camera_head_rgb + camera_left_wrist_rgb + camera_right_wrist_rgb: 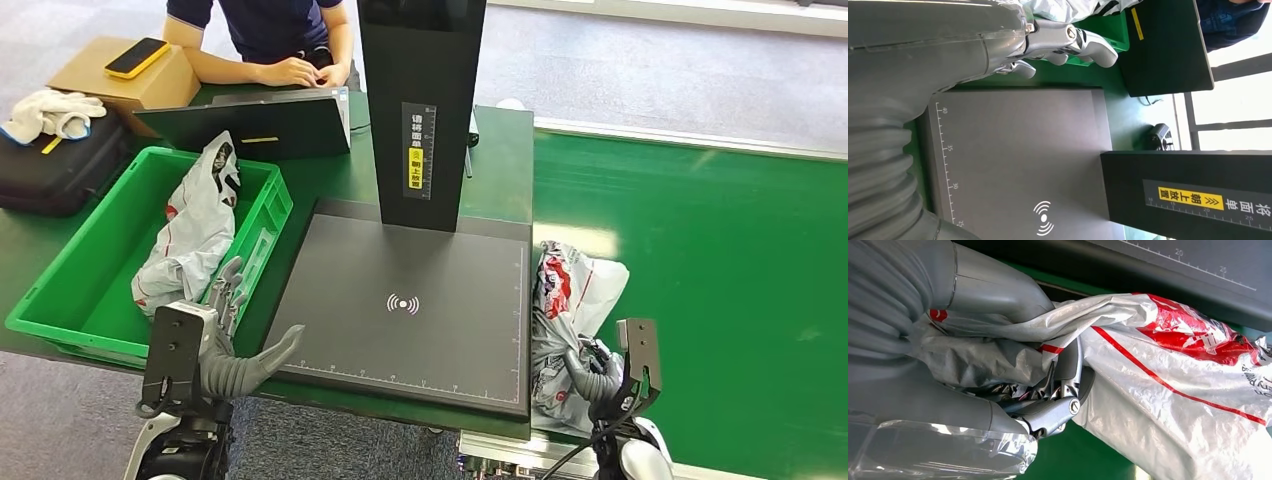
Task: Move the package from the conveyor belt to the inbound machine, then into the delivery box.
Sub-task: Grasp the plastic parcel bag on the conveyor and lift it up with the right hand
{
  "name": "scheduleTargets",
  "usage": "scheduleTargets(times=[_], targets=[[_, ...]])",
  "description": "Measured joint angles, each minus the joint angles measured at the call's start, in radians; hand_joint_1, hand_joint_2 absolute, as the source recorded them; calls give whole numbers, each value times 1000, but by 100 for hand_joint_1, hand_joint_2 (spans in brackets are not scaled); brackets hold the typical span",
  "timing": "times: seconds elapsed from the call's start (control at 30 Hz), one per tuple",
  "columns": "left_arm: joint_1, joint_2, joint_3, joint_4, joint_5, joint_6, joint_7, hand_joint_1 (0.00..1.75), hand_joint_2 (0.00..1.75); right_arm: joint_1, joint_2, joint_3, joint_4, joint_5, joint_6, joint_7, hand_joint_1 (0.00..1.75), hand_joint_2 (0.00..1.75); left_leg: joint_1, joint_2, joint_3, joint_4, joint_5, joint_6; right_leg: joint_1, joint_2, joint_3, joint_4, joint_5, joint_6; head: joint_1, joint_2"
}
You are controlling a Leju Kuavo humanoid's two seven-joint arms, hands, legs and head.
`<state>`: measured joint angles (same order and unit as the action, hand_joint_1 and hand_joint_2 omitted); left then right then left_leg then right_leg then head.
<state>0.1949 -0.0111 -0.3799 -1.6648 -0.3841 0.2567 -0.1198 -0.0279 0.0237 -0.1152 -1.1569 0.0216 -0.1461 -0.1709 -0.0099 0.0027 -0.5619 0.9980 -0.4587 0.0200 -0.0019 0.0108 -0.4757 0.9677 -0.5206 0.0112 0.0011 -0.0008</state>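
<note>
A grey plastic package with red print [565,305] [1188,375] lies on the green conveyor belt [700,260], just right of the inbound machine's black scan plate [410,310] [1018,150]. My right hand [592,375] [1048,390] grips the package's near end, its fingers wrapped in the crumpled film. My left hand [235,350] [1058,47] hovers open at the plate's front left corner, beside the green delivery box [90,270]. Another grey package [195,225] lies in that box.
The machine's black post [420,100] rises behind the plate. A person sits at the table's far side behind a laptop [250,120]. A cardboard box with a yellow phone [135,58] and a black case [60,165] stand at the far left.
</note>
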Motion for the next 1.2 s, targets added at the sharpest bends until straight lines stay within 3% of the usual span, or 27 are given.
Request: scheduleTargets(times=[0.27,0.37,0.5,0.67,0.83,1.0,1.2], targets=[[1,0,0,0,0,1,-1,0,175,7,1,-2,-30,-14,-16,-23,175,175,0,0,0,0,0,0,0,0,-1,0,0,0,0,0],[0,0,0,0,5,5,-9,0,175,18,15,-15,-104,-81,-105,-135,175,175,0,0,0,0,0,0,0,0,-1,0,0,0,0,0],[-7,1,0,7,17,3,-30,0,175,59,46,-34,-324,-162,-256,-274,175,175,0,0,0,0,0,0,0,0,-1,0,0,0,0,0],[-26,1,0,17,16,-24,-35,0,175,101,65,-62,-572,-186,-373,-370,175,175,0,0,1,0,0,0,0,0,0,0,0,0,0,0],[-33,1,1,18,-1,-57,-27,0,175,116,65,-101,-732,-213,-430,-467,175,175,0,0,2,0,0,0,-1,0,1,0,0,0,0,0],[-33,1,8,19,-12,-66,-36,0,175,91,35,-113,-835,-208,-478,-510,175,175,-1,0,2,0,0,0,-1,0,2,0,0,1,0,0],[-36,8,18,30,-1,-45,-59,0,175,-24,-35,-85,-853,-183,-517,-515,175,175,-1,0,4,0,1,1,-1,0,4,0,0,1,0,0]])
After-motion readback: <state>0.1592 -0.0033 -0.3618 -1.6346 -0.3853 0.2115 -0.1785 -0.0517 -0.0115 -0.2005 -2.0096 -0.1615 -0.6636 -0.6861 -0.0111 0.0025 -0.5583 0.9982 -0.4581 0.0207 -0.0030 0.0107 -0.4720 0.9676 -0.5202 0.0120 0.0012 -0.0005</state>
